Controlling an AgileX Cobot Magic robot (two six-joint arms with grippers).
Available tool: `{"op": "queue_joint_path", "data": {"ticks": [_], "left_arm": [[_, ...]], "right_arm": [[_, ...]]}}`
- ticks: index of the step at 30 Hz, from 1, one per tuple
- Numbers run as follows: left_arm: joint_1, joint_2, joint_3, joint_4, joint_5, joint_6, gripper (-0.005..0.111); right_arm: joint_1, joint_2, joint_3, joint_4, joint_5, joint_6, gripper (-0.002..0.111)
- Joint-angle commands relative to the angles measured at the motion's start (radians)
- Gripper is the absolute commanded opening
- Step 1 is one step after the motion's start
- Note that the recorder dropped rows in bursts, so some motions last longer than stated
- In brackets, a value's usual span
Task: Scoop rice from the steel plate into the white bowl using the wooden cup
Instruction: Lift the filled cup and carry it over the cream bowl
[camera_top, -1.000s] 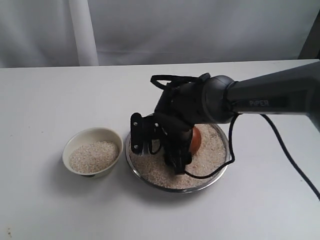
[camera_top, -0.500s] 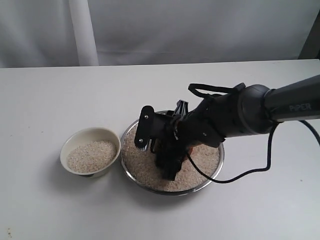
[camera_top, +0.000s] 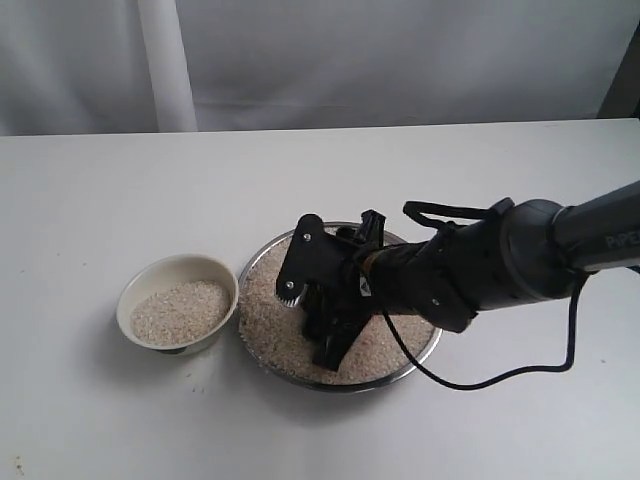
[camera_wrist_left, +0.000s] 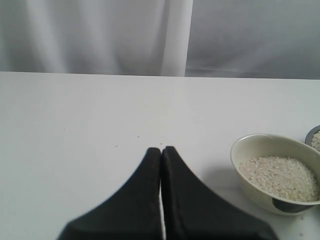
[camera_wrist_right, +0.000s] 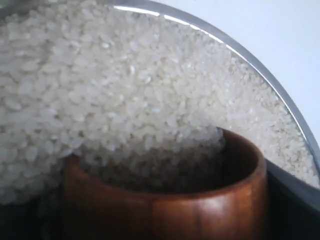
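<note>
A: Right wrist view: what is the right gripper (camera_top: 330, 345) doing?
B: It is clasping the wooden cup (camera_wrist_right: 165, 210), which is lying tipped in the steel plate (camera_wrist_right: 260, 70), with rice (camera_wrist_right: 125, 90) reaching over its lip.
A: And the left gripper (camera_wrist_left: 161, 150)?
B: Its fingers are pressing together, empty, near the white bowl (camera_wrist_left: 250, 185), which is sitting just beside the steel plate.

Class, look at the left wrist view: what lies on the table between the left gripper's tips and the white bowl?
Nothing. In the left wrist view, the stretch of table between the left gripper and the white bowl is bare.
</note>
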Motion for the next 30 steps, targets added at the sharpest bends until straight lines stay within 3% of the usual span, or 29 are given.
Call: {"op": "queue_joint_path", "data": {"ticks": [1, 9, 30], "left_arm": [[-0.004, -0.002, -0.008, -0.005, -0.007, -0.002, 0.0], [-0.004, -0.002, -0.008, -0.005, -0.007, -0.002, 0.0], [-0.004, -0.002, -0.008, -0.005, -0.007, -0.002, 0.0]], "right_arm": [[-0.02, -0.011, 0.057, 0.034, -0.15, 0.013, 0.0], [-0.02, -0.011, 0.121, 0.048, -0.447, 0.163, 0.0], [-0.02, -0.011, 0.126, -0.008, -0.798, 0.347, 0.0]]}}
